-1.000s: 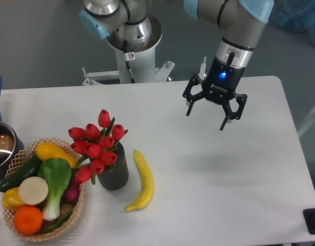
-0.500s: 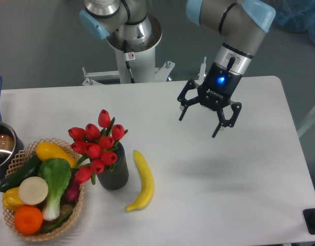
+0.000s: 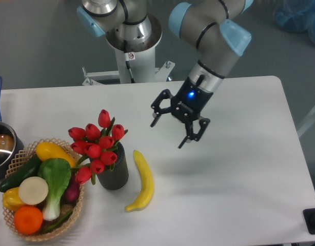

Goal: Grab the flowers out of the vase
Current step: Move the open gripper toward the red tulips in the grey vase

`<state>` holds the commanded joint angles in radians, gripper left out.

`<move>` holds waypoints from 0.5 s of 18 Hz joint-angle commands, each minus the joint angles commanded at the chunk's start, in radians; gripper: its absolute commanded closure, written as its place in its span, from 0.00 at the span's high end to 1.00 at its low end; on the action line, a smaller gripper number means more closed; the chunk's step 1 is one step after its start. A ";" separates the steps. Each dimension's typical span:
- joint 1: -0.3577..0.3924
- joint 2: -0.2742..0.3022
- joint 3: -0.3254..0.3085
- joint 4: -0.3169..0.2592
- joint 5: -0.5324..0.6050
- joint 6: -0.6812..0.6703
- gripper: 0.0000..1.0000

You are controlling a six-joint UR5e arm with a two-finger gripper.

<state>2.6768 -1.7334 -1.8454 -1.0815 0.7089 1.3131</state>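
Claw hangs in middle of frame, fingers spread wide, nothing in it. Red tulips stand lower left of claw, well apart, stems down in dark vase on white bench. Stems fan out and lean to the sides, but you likely come from above and pinch under buds. Yellow banana lies just right of vase, between it and claw. Wicker basket of play food sits touching bunch on its left. Watch vase, it may tip when you pull.
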 joint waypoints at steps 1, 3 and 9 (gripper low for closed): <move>-0.005 0.000 -0.002 0.000 -0.009 0.000 1.00; -0.041 0.000 -0.002 0.002 -0.009 -0.002 1.00; -0.103 -0.047 0.000 0.076 -0.040 0.000 1.00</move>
<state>2.5741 -1.7809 -1.8454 -1.0050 0.6689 1.3131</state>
